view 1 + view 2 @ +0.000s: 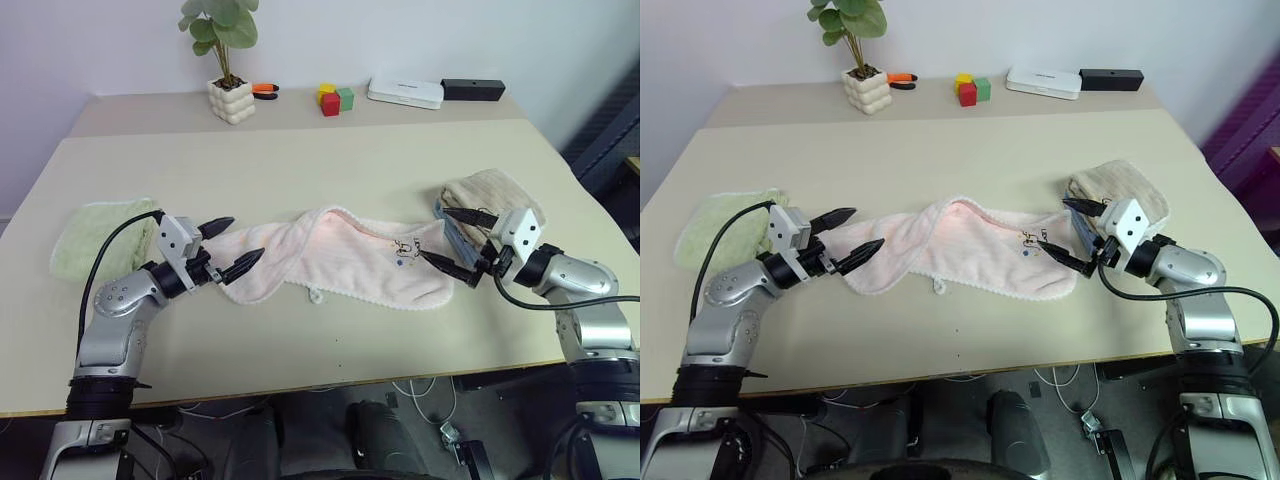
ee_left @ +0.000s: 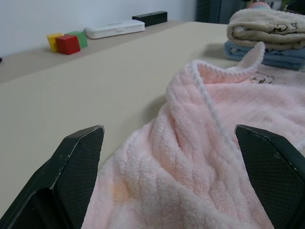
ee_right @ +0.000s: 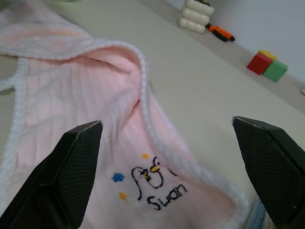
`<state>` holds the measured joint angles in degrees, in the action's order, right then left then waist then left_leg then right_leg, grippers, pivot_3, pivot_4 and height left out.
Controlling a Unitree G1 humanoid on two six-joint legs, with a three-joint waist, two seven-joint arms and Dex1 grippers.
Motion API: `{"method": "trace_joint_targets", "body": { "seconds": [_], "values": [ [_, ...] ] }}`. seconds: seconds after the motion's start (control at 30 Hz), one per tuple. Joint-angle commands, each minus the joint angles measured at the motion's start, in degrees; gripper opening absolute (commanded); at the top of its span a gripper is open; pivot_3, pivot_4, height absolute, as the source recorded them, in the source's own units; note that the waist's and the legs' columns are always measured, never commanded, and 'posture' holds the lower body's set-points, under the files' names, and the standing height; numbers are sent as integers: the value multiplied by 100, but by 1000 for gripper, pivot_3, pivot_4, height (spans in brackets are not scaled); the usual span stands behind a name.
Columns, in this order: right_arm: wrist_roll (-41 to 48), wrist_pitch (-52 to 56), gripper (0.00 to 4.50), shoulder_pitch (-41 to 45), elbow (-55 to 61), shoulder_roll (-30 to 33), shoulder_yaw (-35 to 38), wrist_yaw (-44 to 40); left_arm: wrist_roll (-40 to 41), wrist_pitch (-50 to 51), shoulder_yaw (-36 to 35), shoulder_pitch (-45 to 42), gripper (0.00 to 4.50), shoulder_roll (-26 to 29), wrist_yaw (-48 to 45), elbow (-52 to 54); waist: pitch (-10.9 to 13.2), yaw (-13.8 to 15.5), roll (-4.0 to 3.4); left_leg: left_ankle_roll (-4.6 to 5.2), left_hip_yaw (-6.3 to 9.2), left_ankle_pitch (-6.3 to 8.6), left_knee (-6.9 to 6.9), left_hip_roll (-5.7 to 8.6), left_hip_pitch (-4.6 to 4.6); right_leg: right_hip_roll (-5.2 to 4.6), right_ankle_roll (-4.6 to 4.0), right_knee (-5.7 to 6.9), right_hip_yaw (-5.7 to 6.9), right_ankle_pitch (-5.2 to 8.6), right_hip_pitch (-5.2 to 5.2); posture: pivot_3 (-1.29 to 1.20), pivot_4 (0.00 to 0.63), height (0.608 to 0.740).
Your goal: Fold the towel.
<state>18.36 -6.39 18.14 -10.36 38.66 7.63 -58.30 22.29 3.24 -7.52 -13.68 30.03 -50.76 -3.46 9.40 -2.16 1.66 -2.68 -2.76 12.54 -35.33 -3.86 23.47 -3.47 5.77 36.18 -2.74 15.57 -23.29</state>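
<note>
Both my claws spread wide at the ends of the towel

The pale pink terry towel [image 1: 340, 258] with whitish scalloped edging lay rumpled across the beige table [image 1: 330, 165]. My left gripper [image 1: 232, 247] gaped at one end and my right gripper [image 1: 452, 240] at the end with the dark cartoon mark [image 3: 152, 181]; neither pinched anything.

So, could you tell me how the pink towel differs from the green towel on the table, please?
The pink towel lies spread out and rumpled across the middle of the table, between the two open grippers; the green towel sits folded at the robot's left. The pink towel has whitish scalloped edging and a small dark embroidered mark; the green towel looks plain. Both are soft terry and rest on the table.
</note>
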Motion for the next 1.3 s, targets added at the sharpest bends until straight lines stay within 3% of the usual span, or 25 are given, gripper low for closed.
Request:
{"method": "trace_joint_targets", "body": {
  "seconds": [0.03, 0.47, 0.9, 1.1, 1.3],
  "values": [
    [23, 5, 4438, 147, 166, -97, 26, 155, -59, -194, -43, -132, 4500, 52, -38, -24, 0, 4, 0, 0, 0, 0, 0, 0, 0, 0, 0, 0, 0, 0, 0, 0, 150, 740],
    [-88, 26, 4438, 297, 163, -460, -156, 505, -55, -316, -117, -452, 4500, 255, -332, -369, 0, 13, 0, 0, 0, 0, -2, 0, 1, 1, 16, 1, 0, -9, 2, 0, 150, 740],
    [-147, 7, 4438, 469, 117, -768, -466, 451, 520, 330, -371, 350, 4500, 565, -496, 645, 1, 112, -2, 2, -2, 1, 11, 0, 6, 1, 26, 0, 0, -9, -5, 0, 150, 740],
    [-191, 10, 4438, 387, 328, -965, -567, 593, 1115, 1071, -226, 988, 4500, 1162, -1409, 1541, 1, 120, -3, 2, -2, 1, 12, -1, 5, 1, 21, 0, 0, -7, -8, 0, 150, 740],
    [-192, 40, 4438, 171, 608, -1051, -552, 788, 51, 304, 335, 849, 4500, 1366, -1557, 1207, 1, 157, -4, 1, -1, 1, 7, 2, 5, -1, 4, -1, 0, 3, -3, 0, 150, 740]
  ]
}}
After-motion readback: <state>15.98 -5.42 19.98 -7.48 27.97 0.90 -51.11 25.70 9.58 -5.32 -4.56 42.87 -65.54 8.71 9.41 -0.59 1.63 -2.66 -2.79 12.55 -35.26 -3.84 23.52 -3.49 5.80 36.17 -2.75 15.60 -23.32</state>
